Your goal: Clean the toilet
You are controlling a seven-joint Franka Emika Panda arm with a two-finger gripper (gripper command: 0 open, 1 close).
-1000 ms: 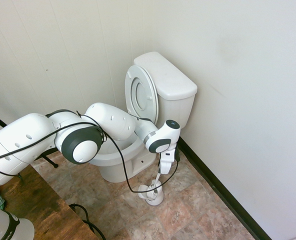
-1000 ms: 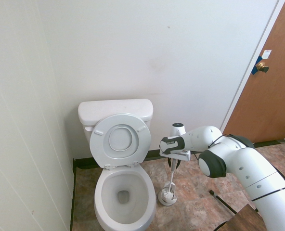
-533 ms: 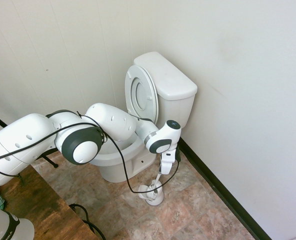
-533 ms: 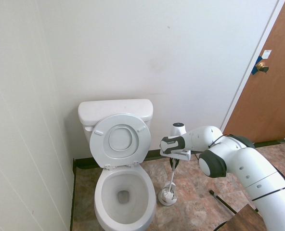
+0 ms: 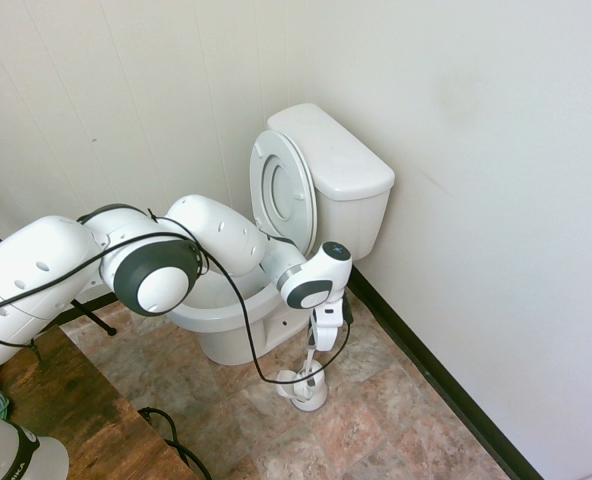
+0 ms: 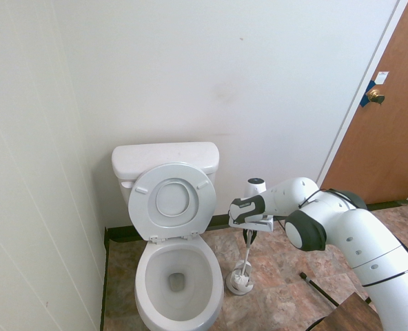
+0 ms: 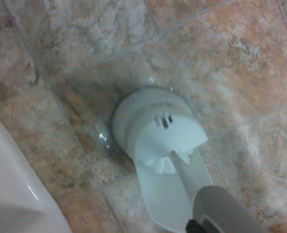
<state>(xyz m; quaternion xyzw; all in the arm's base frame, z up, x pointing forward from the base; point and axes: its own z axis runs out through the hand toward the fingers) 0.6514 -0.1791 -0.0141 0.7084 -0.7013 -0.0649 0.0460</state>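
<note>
Gripper (image 6: 248, 233) clamped together on the thin white plastic brush handle (image 6: 247, 252), whose small round white holder (image 6: 239, 282) could tip if it lifts crooked, with the glossy white ceramic toilet (image 6: 178, 276) at nine o'clock.

Round white plastic brush holder (image 7: 151, 124) on mottled brown stone-look floor tiles (image 7: 240, 58); white bristled brush head (image 7: 161, 165) seated in it; glossy white toilet base (image 7: 12, 189) at corner.
</note>
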